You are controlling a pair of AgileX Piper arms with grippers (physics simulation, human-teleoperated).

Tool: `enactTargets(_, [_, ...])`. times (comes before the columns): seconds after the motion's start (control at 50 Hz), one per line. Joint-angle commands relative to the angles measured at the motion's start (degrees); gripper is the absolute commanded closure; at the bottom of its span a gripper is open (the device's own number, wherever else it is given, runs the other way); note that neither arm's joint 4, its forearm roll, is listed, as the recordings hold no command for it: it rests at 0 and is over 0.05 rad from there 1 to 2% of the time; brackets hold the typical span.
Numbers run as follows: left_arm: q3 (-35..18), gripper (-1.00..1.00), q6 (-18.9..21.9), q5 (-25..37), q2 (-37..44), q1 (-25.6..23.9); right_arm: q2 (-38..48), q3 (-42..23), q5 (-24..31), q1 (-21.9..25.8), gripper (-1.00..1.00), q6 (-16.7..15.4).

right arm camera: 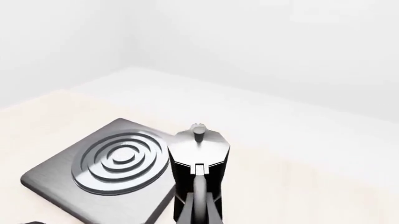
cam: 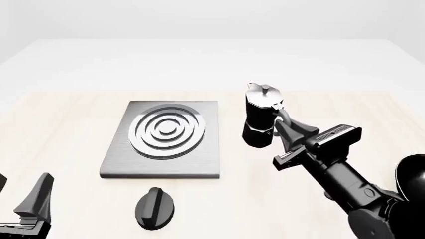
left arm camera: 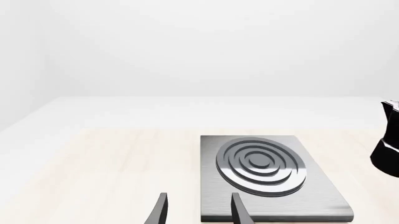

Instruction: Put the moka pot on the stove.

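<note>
The moka pot (cam: 259,119), black and faceted with a silver lid and knob, stands upright just right of the stove (cam: 162,137), a grey slab with silver concentric rings. My right gripper (cam: 280,115) reaches in from the right and is shut on the pot's curved handle (right arm camera: 198,191). In the right wrist view the pot (right arm camera: 198,154) fills the near centre, with the stove (right arm camera: 115,161) beside it. My left gripper (cam: 20,193) is open and empty at the near left corner. In its wrist view the fingers (left arm camera: 162,209) straddle the stove's left edge (left arm camera: 274,210), and the pot (left arm camera: 388,140) is cut by the frame edge.
A black oval knob (cam: 155,208) lies on the table in front of the stove. A black rounded shape (cam: 413,172) is cut off at the right edge, behind my right arm. The light wood tabletop (cam: 73,114) meets a white surface at the back.
</note>
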Motion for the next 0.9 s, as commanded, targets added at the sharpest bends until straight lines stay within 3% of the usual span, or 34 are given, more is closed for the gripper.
enactTargets(0.02, [0.00,-1.00,0.00,0.00,0.00,0.00,-1.58,-3.47,2.87,1.05,1.00,0.18])
enactTargets(0.9, [0.00,-1.00,0.00,0.00,0.00,0.00,5.31,-14.25,4.89,4.61,1.00,-0.21])
